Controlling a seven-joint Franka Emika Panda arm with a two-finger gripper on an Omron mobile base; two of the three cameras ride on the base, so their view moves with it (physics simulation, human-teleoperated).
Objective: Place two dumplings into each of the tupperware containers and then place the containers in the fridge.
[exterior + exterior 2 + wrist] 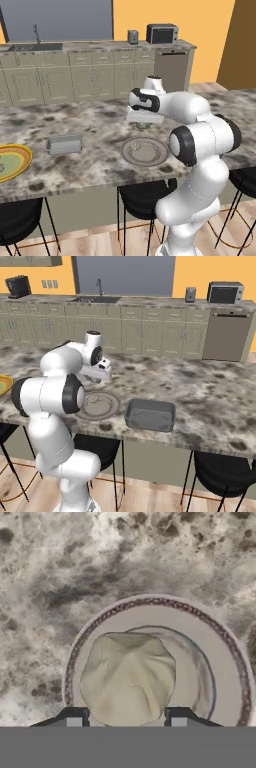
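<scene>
My gripper (126, 718) hangs just above the round grey plate (127, 152) on the marble island, shut on a pale dumpling (127, 679) that fills the gap between both fingertips. From the base cameras the hand (143, 120) sits over the plate's far edge, and another dumpling (92, 398) lies on the plate (112, 406). One grey tupperware container (64, 144) stands left of the plate. A second container (150, 415) stands to its right, near the front edge. The fridge is out of view.
A yellow dish (10, 162) sits at the island's far left. Black stools (142, 197) stand under the front edge. The back counter holds a sink (95, 299), a microwave (162, 33) and a coffee machine (17, 286).
</scene>
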